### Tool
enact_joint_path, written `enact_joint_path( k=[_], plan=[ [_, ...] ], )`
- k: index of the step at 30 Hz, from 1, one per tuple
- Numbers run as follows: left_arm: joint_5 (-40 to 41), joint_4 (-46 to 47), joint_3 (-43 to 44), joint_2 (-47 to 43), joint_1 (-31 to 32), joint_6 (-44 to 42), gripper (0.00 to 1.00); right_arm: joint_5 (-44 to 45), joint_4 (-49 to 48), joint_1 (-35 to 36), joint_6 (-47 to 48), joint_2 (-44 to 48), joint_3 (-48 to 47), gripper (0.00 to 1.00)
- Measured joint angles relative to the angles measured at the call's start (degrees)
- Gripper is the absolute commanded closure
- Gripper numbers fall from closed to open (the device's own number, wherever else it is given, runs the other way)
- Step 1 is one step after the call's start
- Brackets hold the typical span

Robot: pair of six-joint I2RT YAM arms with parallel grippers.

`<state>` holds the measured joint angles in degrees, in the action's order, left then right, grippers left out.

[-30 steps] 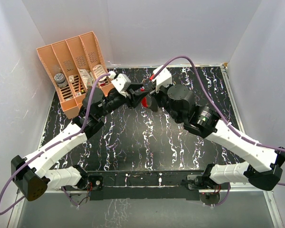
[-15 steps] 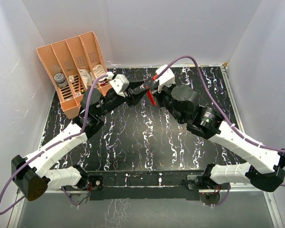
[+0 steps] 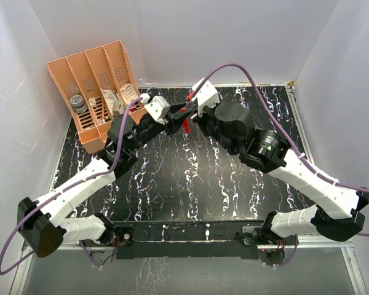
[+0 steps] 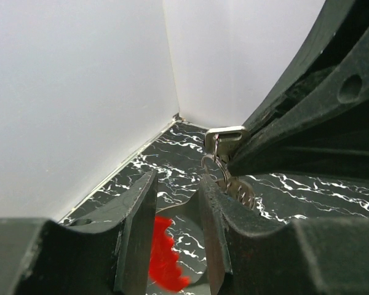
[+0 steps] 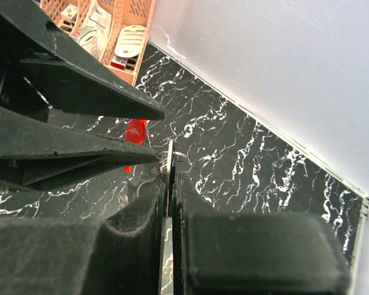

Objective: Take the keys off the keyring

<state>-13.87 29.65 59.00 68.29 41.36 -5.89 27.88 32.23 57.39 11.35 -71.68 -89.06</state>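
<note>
Red is the oval tag of the keyring [image 4: 164, 258], which hangs in the air just below the spot where the two claws meet, above the black marbled desk [image 3: 172, 184]. The right claw [image 5: 170, 181] is clamped tight on a thin silver key [image 5: 171, 161], seen edge-on between its pads. In the left wrist view the key's squared head pokes out from that claw's dark fingers. The keyring's thin metal ring dangles from the key, just past the right claw's tips, with a blurred silvery piece hanging on it. The left claw [image 4: 178, 184] faces the right one, its jaws a little apart and gripping nothing that can be made out. The ring lies just beside its right fingertip, and the tag shows through the gap beyond its fingers. A peach organiser [image 3: 92, 86] stands behind the left claw, well apart from the keyring.
</note>
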Motion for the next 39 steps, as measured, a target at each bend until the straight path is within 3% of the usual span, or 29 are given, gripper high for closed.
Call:
enact_joint_path(
  k=[10, 16, 25, 39],
  plan=[
    [5.92, -1.66, -4.04, -5.86, 0.00, -1.46, 0.68, -4.24, 8.55, 0.37, 6.60, 0.76, -4.66, 1.00],
    [7.30, -2.60, -6.14, -9.22, 0.00, -1.36, 0.66, -7.45, 18.97, 0.37, 9.05, -3.41, -14.23, 1.00],
    [0.42, -4.79, -4.94, -9.46, 0.00, 0.63, 0.63, -14.32, 21.59, 0.37, 12.52, -4.15, -10.29, 1.00],
    [-10.75, -6.95, -4.76, -9.97, 0.00, 1.25, 0.65, -18.88, 17.88, 0.42, 16.15, 2.67, -8.20, 1.00]
  ],
)
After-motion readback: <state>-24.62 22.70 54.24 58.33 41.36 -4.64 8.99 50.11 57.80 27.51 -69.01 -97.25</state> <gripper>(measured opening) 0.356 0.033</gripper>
